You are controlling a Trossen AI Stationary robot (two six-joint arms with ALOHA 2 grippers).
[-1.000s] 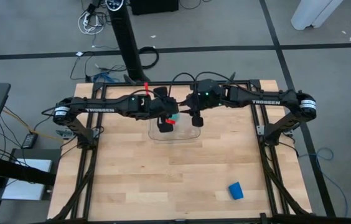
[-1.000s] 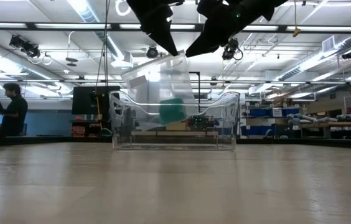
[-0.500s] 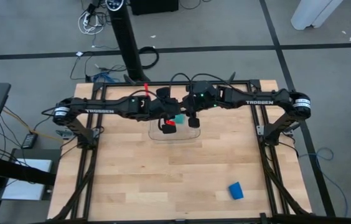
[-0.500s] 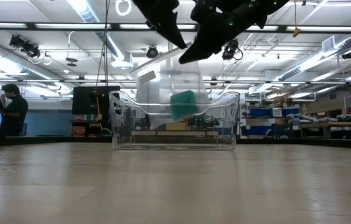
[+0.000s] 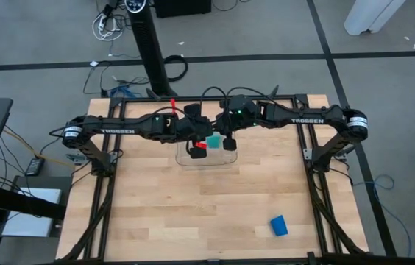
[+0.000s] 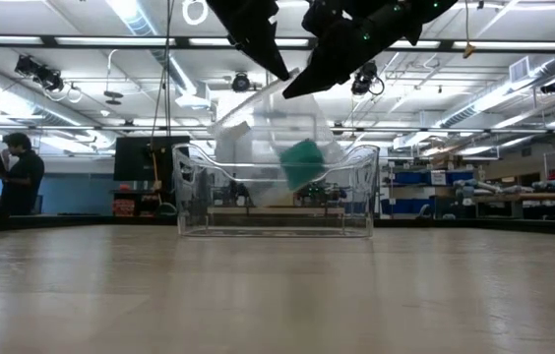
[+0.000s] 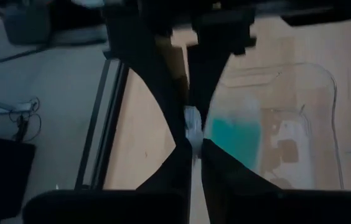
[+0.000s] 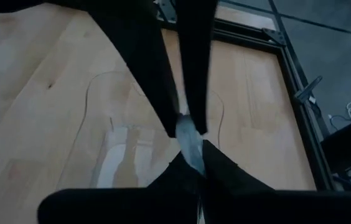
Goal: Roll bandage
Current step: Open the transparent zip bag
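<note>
The bright blue bandage (image 5: 278, 225) lies as a small roll on the table near its front right, far from both grippers. My left gripper (image 5: 197, 140) and right gripper (image 5: 229, 140) hang close together over a clear plastic tray (image 5: 206, 158) at the table's far middle. Each is shut on the top of a clear plastic bag (image 6: 268, 138), which hangs into the tray (image 6: 356, 197). A teal-green block (image 6: 303, 163) sits inside the bag and also shows in the left wrist view (image 7: 234, 140). My left gripper pinches the bag's upper edge (image 7: 192, 123) between its two fingers, from above and slanting. The bag hangs below the fingers. My right gripper pinches the bag's upper edge (image 8: 187, 135) between its two fingers, from above and slanting. The bag hangs below it, tilted, with the block inside.
The tray stands on the wooden table between the two arms' bases. The table's black frame rails (image 5: 307, 147) run along its sides. People sit in the room behind at the far left (image 6: 22, 172). Bare wood (image 5: 193, 213) lies between the tray and the near edge.
My right gripper has gone a little toward the table's left, closer to my left gripper. The bag has swung and tipped under the two grippers, and the teal-green block inside it has shifted toward the right and a little up.
</note>
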